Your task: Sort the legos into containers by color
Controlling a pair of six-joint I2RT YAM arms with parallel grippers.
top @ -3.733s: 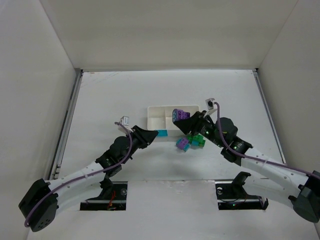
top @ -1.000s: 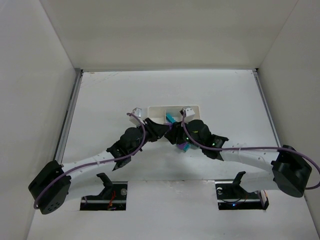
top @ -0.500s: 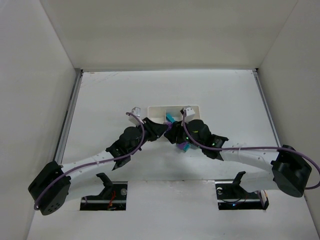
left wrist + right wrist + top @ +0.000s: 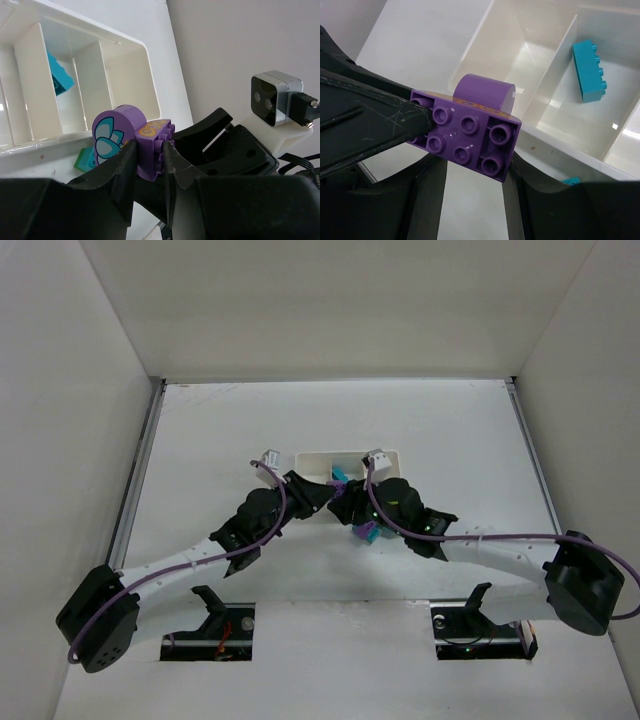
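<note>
Left pincer [image 4: 149, 154] first: its two fingers are pressed together on the purple brick [image 4: 151, 146], biting on the brick's studded end. And the right pincer [image 4: 472, 169] is on the same brick from the opposite side. In the right wrist view the purple brick sits between my two right fingers and fills the gap, so I call that one clamped on it too. Both of my arms meet in the middle of the tabletop [image 4: 220, 420], nose to nose, with the one brick shared between them.

The piece itself is a studded purple block with a round purple part joined to it. That part has a pale blue petal print on its flat face.

It is held just at the near side of the white tray [image 4: 127, 46], close to the tray's wall and above the level of the compartments. The tray has three compartments side by side. One cyan brick [image 4: 590, 70] lies in the middle one. The two outer ones show only white floor where I can see them.

A few loose bricks [image 4: 85, 161], purple, cyan and greenish, lie on the tabletop just outside the tray's near wall, beneath my left fingers [image 4: 122, 172].
</note>
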